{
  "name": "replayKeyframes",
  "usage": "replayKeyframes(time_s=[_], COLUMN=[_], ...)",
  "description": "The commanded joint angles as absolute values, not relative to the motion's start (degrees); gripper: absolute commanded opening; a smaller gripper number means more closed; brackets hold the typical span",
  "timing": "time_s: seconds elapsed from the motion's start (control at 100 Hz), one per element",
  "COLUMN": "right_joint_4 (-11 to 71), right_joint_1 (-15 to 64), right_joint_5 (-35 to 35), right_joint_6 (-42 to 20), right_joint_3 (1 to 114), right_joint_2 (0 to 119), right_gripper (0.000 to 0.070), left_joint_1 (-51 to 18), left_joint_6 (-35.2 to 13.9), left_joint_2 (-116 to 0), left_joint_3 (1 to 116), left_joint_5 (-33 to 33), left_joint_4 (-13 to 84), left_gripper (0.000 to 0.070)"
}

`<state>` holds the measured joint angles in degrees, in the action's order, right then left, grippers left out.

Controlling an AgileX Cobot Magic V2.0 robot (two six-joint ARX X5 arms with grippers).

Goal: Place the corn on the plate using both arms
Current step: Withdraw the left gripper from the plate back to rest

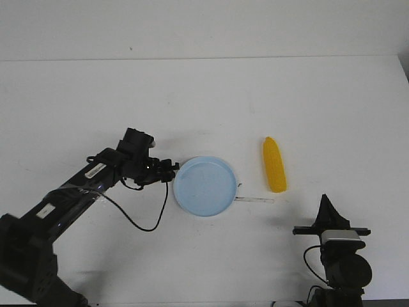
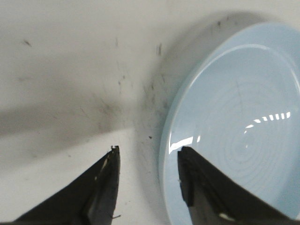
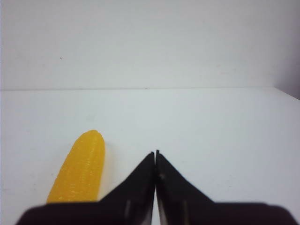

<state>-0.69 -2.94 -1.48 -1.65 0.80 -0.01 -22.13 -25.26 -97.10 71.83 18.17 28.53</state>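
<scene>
Right black jointed arm's pincer [image 1: 324,203] sat nearest the front cam, low at the near right of the white surface [image 1: 204,102], fingers pressed together w/ nothing between them; the right wrist view showed the two black tips [image 3: 155,157] meeting in a thin seam. Bright yellow toy corn cob [image 1: 274,164] lay flat on the surface, beyond that pincer and a bit to its left, apart from it, blunt end toward the robot and tapered tip pointing away. In the right wrist view the corn [image 3: 79,171] showed beside the closed tips, not touching them.

Round, shallow, pale blue plastic plate [image 1: 206,185] w/ a low raised rim sat approx. mid-surface, left of the corn and clear of it, nothing on it. A thin pale strip [image 1: 254,200] lay on the surface at the plate's right edge, reaching toward the corn; what it was couldn't be told.

Left black arm [image 1: 77,192], w/ white labels and a thin black cable looping onto the surface, reached in from the near left, its pincer [image 1: 167,170] at the plate's left rim. Left wrist view: pincer [image 2: 147,157] open, one finger [image 2: 105,187] over bare surface outside the rim, the other [image 2: 206,187] over the plate's inside [image 2: 234,117], rim between them. Whether the fingers touched the rim couldn't be told. Scuff marks dotted the surface next to the plate.
</scene>
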Motion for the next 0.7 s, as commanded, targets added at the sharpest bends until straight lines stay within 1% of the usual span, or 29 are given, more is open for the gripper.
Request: replayKeyframes(time_s=[0.0, 0.11, 0.24, 0.29, 0.45, 0.52, 0.58, 0.62, 0.69], right_joint_4=[-1.4, -1.4, -1.4, -1.3, -1.3, -1.3, -1.4, -1.4, -1.4], right_joint_1=[-2.9, -2.9, -2.9, -2.9, -2.9, -2.9, -2.9, -2.9, -2.9], right_joint_5=[-1.5, -1.5, -1.5, -1.5, -1.5, -1.5, -1.5, -1.5, -1.5], right_joint_6=[-1.4, -1.5, -1.4, -1.4, -1.4, -1.4, -1.4, -1.4, -1.5], right_joint_3=[0.8, 0.8, 0.8, 0.8, 0.8, 0.8, 0.8, 0.8, 0.8], right_joint_2=[0.1, 0.1, 0.1, 0.1, 0.1, 0.1, 0.1, 0.1, 0.1], right_gripper=[0.0002, 0.0001, 0.0002, 0.0002, 0.0001, 0.0002, 0.0001, 0.0002, 0.0002], left_joint_1=[-21.6, -20.5, -19.6, -19.2, -16.9, -15.4, -13.6, -12.3, -9.6], left_joint_6=[-25.5, -23.9, -20.5, -18.4, -9.6, -7.6, -7.5, -7.4, -5.5], left_joint_2=[-93.7, -88.7, -83.0, -80.6, -73.0, -69.3, -65.8, -63.3, -58.7], left_joint_3=[72.7, 72.7, 72.3, 71.3, 63.9, 59.4, 55.9, 53.7, 50.2], left_joint_5=[15.6, 12.8, 9.8, 8.1, 1.6, 0.1, -0.3, -0.4, -0.4], left_joint_4=[27.3, 25.2, 22.7, 20.3, 9.4, 4.9, 3.0, 2.5, 2.5], left_gripper=[0.0244, 0.0243, 0.0238, 0.0223, 0.0091, 0.0052, 0.0, 0.0, 0.0])
